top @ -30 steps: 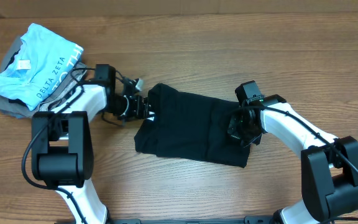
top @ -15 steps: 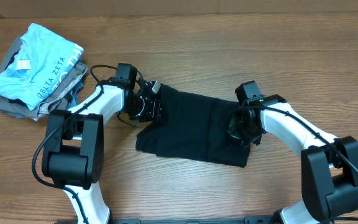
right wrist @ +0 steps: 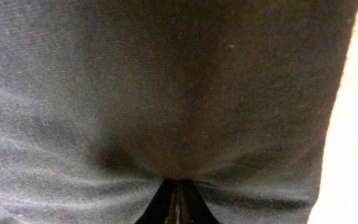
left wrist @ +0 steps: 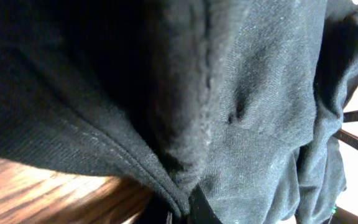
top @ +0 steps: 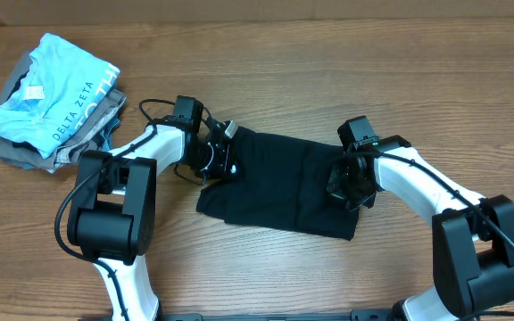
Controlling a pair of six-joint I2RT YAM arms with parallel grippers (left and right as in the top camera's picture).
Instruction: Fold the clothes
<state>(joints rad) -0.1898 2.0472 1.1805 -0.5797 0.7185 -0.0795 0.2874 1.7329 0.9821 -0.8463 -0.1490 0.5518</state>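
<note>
**On the worktop's middle, a soft black T-shirt pinched at both ends**

Between the two arms the shirt lies flat as a rough, slightly skewed rectangle. By the look of its layered edges it is already doubled over itself. It is well apart from the light blue garment and the grey garments heaped at the far left. It is plain matte black with no print. Up close, the left wrist view shows a fine knit, a stitched hem running along a fold and a few small dimples.

We judge it light, limp and not at all fragile — it will drape and sag from wherever it is lifted, and a loose layer can slide off another. It does not look slippery, so the knit should hold between the fingers. The best holds are edges and corners, catching all layers at once. The two grips should be far apart so the cloth hangs taut between them rather than bunching.

The left end effector sits on the shirt's left edge, pressed together on a gathered fold, and its wrist view shows cloth drawn down between the fingers. The right end effector sits near the right edge, likewise pressed together, with the cloth puckering into its tips. Whether each pinch takes every layer we cannot tell.
</note>
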